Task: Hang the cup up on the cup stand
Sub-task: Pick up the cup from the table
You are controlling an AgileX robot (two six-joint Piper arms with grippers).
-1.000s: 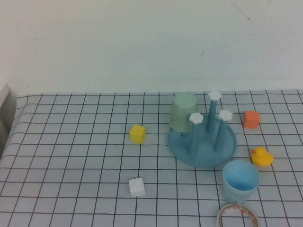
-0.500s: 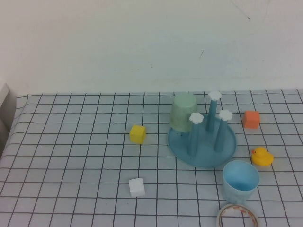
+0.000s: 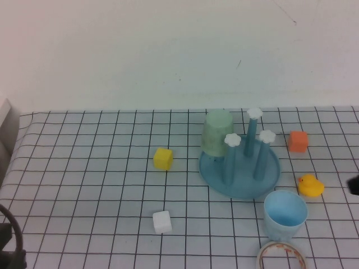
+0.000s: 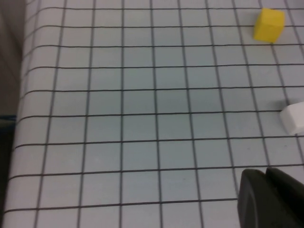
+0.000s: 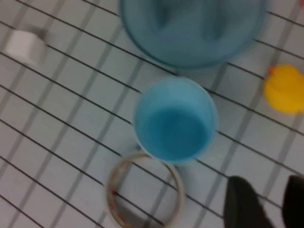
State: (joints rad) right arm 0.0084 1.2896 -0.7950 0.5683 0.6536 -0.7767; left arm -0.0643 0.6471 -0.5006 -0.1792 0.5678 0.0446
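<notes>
1. Round blue plastic cup stand with upright pegs capped by white flowers: mid-table right, one peg already carrying an inverted pale green plastic cup; three pegs bare.
2. Light sky-blue tapered plastic cup without handle: upright, mouth up, just in front of the stand's dish, near the table's front right. Probably light, stiff and a little slick; likely best pinched across the rim wall, then flipped over a free peg.
3. Beige tape ring: touching the cup's near side in the right wrist view, hence a risk of snagging on approach.
4. Yellow rubber duck, orange cube, yellow cube, white cube: scattered, clear of the cup.
5. Right gripper: beside the cup, fingers parted and empty; only a dark sliver at the high view's right edge.
6. Left gripper: low over the grid cloth at front left; fingers shut.
7. Wrist-only detail: cup's empty interior and the ring contact; high-only detail: peg layout.
</notes>
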